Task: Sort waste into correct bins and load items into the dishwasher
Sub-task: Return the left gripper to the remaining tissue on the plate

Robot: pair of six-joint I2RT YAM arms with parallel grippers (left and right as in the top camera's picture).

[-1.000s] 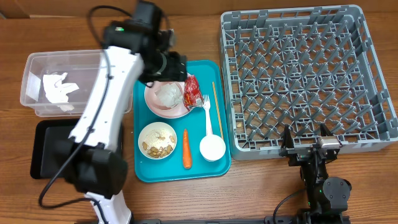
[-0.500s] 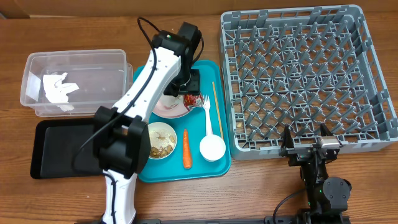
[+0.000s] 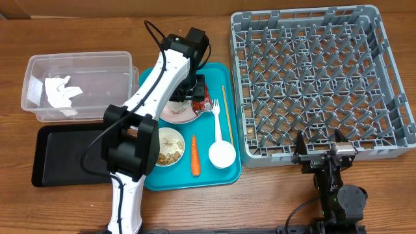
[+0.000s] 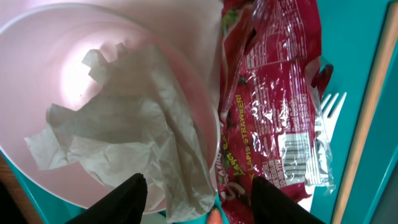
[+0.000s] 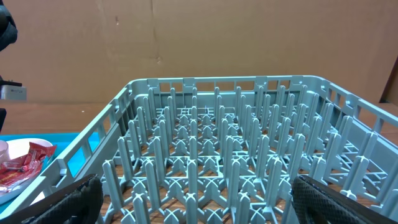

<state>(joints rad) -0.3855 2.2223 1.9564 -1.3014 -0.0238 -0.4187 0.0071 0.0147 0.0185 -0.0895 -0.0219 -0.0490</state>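
Note:
My left gripper (image 3: 195, 90) is open and low over the pale pink plate (image 3: 168, 113) on the teal tray. In the left wrist view its fingers (image 4: 205, 202) straddle the edge of a crumpled white napkin (image 4: 137, 124) lying in a pink bowl on the plate (image 4: 37, 74) and the shiny red wrapper (image 4: 273, 106) beside it. The white fork (image 3: 216, 120), tan chopstick (image 3: 225, 107), carrot (image 3: 194, 156), a bowl of food bits (image 3: 168, 146) and a small white bowl (image 3: 222, 154) lie on the tray. My right gripper (image 3: 323, 156) is open and empty before the grey dish rack (image 3: 318, 78).
The clear tub (image 3: 78, 68) at the left holds a white napkin (image 3: 62, 91). The black tray (image 3: 65, 156) lies in front of it. The teal tray (image 3: 221, 177) sits between the bins and the rack. The right wrist view looks into the rack's pegs (image 5: 224, 143).
My left arm has come down over the pink plate, bringing the gripper low at the napkin and wrapper. The right arm has not moved.

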